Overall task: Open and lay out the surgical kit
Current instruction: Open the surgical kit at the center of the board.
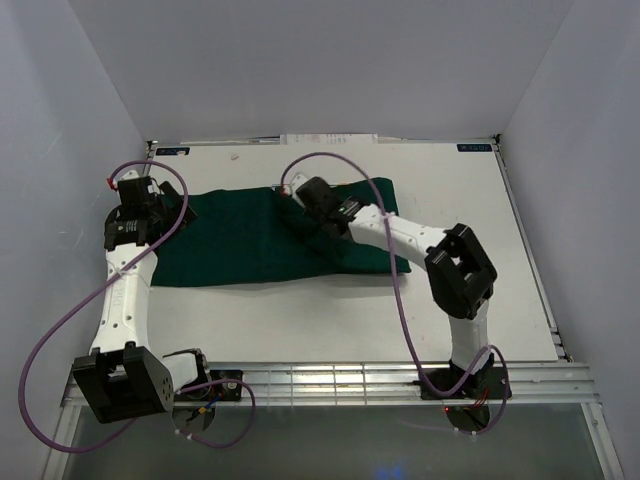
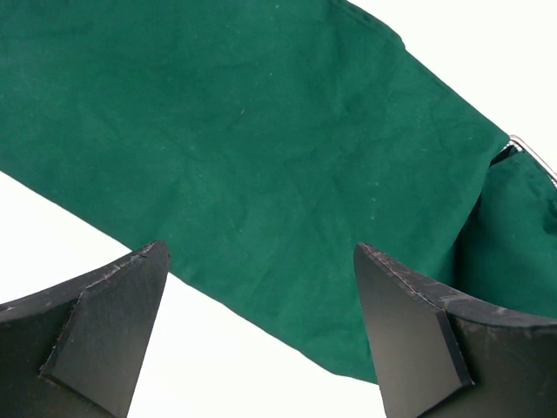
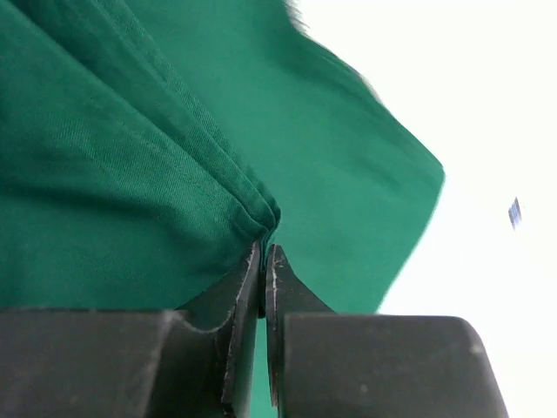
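- Dark green cloth wrap (image 1: 250,240) laid on white worktop (image 1: 480,220), long axis run from 9 to 3 o'clock.
- Right jaws pressed together; cloth fold (image 3: 252,209) pinched between tips, near wrap's 12 o'clock edge.
- Left jaws spread wide, held over wrap's 9 o'clock end; no cloth gripped.
- Kit contents hidden under cloth.

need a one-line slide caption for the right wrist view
Right gripper shut on a folded edge of the dark green cloth wrap, white table beyond.
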